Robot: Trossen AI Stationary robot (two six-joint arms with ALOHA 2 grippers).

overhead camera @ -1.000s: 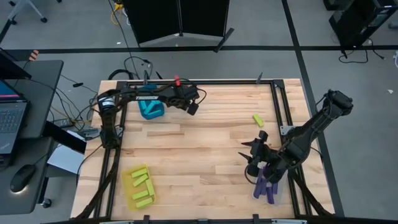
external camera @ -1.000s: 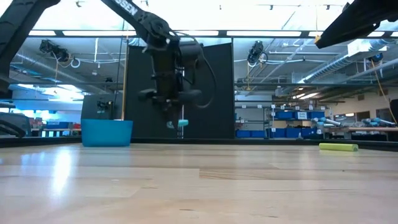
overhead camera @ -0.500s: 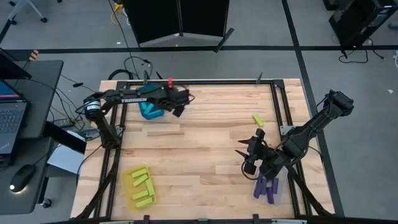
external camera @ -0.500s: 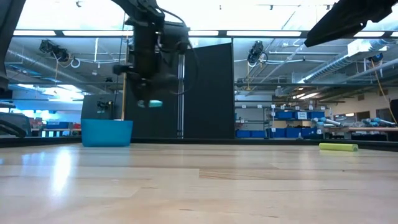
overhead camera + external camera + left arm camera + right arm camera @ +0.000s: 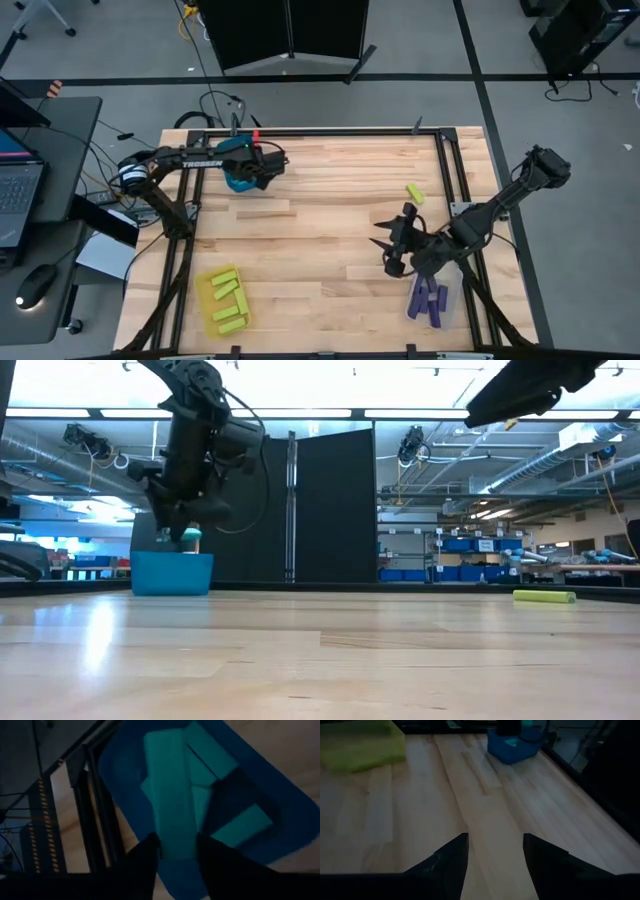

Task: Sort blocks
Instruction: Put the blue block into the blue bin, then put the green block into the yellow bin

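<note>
Left tool hangs over the blue bin, upper left of the surface, a cyan block between its loosened fingers. Right tool at lower right, spread and empty. One lime block lies loose right of centre

The table is pale planked wood with a smooth, faintly glossy finish, edged by a black metal frame. The teal bin looks like smooth matt plastic. The lime block appears matt plastic.
</note>
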